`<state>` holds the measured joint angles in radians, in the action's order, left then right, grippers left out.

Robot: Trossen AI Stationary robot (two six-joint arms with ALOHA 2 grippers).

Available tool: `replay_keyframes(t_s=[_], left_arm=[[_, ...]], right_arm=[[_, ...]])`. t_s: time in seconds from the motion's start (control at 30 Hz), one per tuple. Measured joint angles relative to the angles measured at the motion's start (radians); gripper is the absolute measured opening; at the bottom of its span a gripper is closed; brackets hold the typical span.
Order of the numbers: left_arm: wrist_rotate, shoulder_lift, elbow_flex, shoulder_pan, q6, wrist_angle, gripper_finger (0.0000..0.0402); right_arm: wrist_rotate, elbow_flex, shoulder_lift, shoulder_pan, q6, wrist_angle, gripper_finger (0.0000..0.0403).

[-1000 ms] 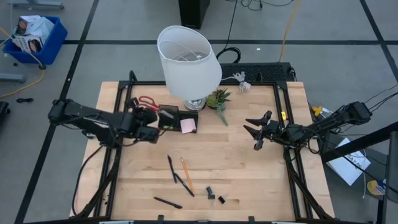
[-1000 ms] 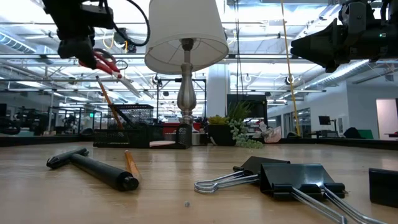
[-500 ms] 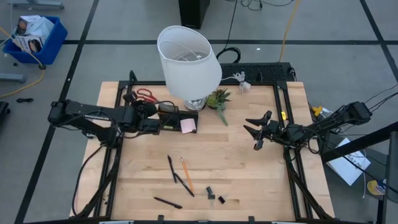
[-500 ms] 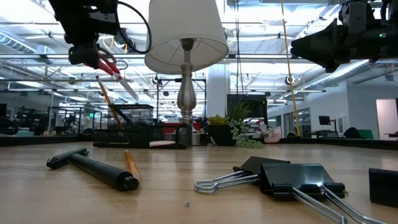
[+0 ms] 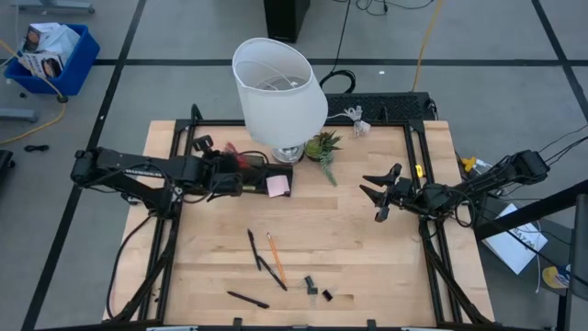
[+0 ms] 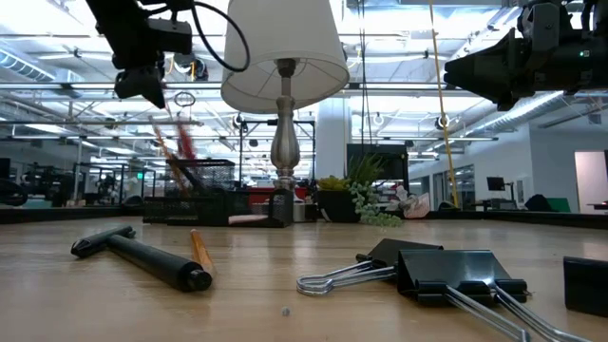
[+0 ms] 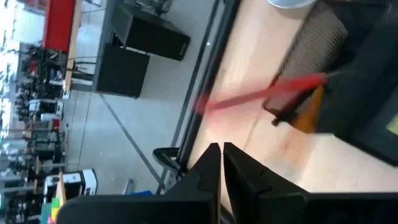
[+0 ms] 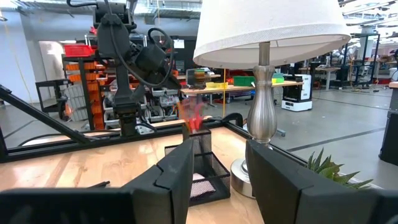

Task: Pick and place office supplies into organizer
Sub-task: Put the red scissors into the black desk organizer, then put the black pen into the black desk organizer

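We read the step in hand as dropping the red-handled scissors [image 6: 180, 142] into the black mesh organizer [image 5: 257, 173] at the far left of the table, beside the lamp [image 5: 280, 87] base. The left gripper [image 7: 221, 163] hovers just above the organizer with its fingers together and nothing between them; the scissors show as a red blur below it, apparently loose and falling or just landed in a compartment.

To finish well, we would lift the left arm straight up so it clears the scissor handles and the lampshade, then check the scissors stand inside one compartment and do not tip the box.

The scissors look slim, red at the handles, standing tilted; which compartment they are in we cannot tell. A pink sticky-note pad [image 5: 277, 185] lies in the organizer.

The right gripper [image 5: 380, 197] waits over the table's right side, fingers apart, empty.

Pens [image 5: 254, 248], a pencil [image 5: 276, 256] and binder clips [image 6: 446, 274] lie on the near table.
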<state>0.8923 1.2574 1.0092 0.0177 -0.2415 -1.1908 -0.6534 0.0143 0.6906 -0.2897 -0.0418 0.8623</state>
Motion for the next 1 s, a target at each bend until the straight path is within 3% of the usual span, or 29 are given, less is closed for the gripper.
replay_keyframes(t_s=[0.23, 0.4, 0.6, 0.83, 1.0], left_arm=[[-0.025, 0.002, 0.000, 0.000, -0.060, 0.005, 0.0045], [-0.165, 0.002, 0.000, 0.030, -0.109, 0.026, 0.0058], [-0.390, 0.002, 0.000, 0.125, -0.020, 0.039, 0.0067], [-0.526, 0.001, -0.022, 0.241, -0.083, 0.199, 0.0081], [-0.553, 0.001, -0.098, 0.293, -0.151, 0.273, 0.0133]], right_arm=[[0.000, 0.000, 0.000, 0.000, 0.000, 0.000, 0.0141], [0.000, 0.000, 0.000, 0.000, 0.000, 0.000, 0.0141], [0.000, 0.000, 0.000, 0.000, 0.000, 0.000, 0.0141], [0.000, 0.000, 0.000, 0.000, 0.000, 0.000, 0.0141], [0.000, 0.000, 0.000, 0.000, 0.000, 0.000, 0.0141]])
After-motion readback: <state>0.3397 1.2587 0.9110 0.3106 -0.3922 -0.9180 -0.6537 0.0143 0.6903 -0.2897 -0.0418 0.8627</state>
